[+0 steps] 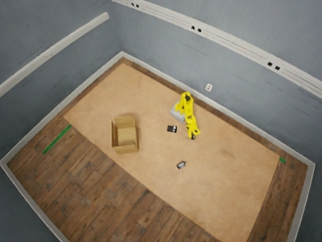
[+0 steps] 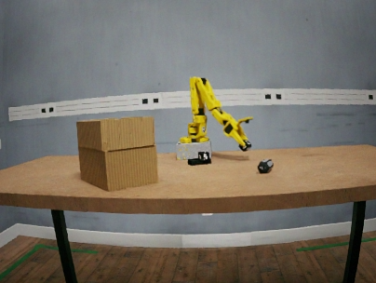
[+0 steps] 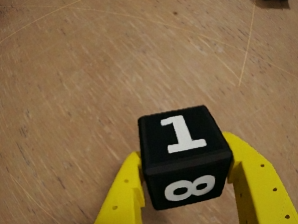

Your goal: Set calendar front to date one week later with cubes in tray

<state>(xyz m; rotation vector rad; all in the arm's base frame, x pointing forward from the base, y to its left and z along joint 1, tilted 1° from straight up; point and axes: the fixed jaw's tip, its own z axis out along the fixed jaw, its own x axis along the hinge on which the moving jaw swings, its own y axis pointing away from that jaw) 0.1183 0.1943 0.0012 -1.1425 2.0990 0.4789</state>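
Observation:
My gripper is shut on a black cube with white digits. The cube shows a 1 on its upper face and an 8 on the face toward the camera. I hold it a little above the tan table top, to the right of the arm's base. The small black calendar tray stands on the table just in front of the base, with something black and white in it. I cannot read its digits.
A small dark object lies tilted on the table beyond the gripper. An open cardboard box stands well to the left. The arm's grey base block is behind the tray.

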